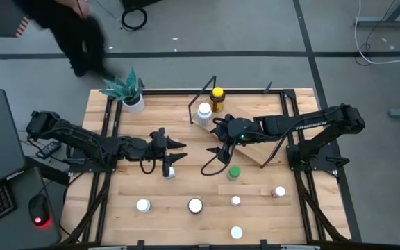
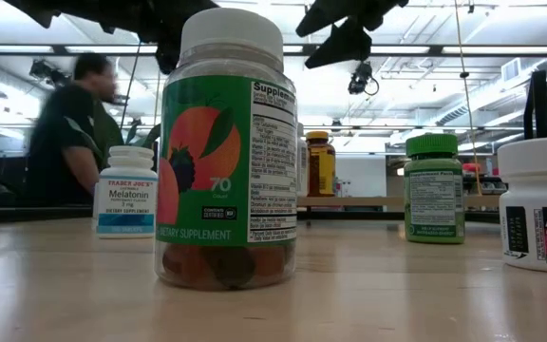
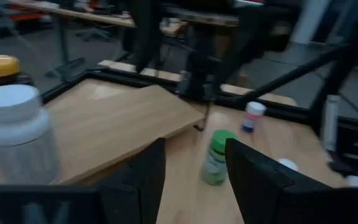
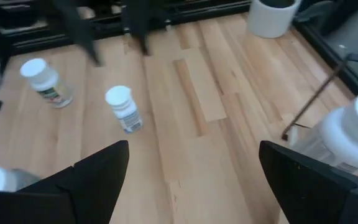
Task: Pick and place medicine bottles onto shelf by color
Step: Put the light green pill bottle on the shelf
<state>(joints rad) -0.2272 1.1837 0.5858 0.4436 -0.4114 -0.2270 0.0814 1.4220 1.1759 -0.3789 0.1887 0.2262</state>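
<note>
My left gripper [image 1: 182,151] [image 3: 194,168] is open and empty above the table's middle. A white-capped bottle [image 1: 169,171] stands just near of it. My right gripper [image 1: 216,137] [image 4: 191,168] is open and empty, over the near-left end of the tilted light-wood shelf board [image 1: 255,147]. A white-capped bottle [image 1: 204,112] and an amber bottle with a yellow cap [image 1: 217,97] stand at the shelf's far end. The green-capped bottle [image 1: 234,173] [image 3: 216,158] stands upright on the table near the shelf. The pinkish bottle [image 1: 278,192] stands to the right.
Several white-capped bottles [image 1: 195,205] stand along the table's near side, and one [image 2: 226,142] fills the low view. A white pot with a green plant [image 1: 129,94] stands at the far left corner. The shelf's black wire frame [image 1: 201,94] rises at the far middle. A person [image 2: 69,128] is beyond the table.
</note>
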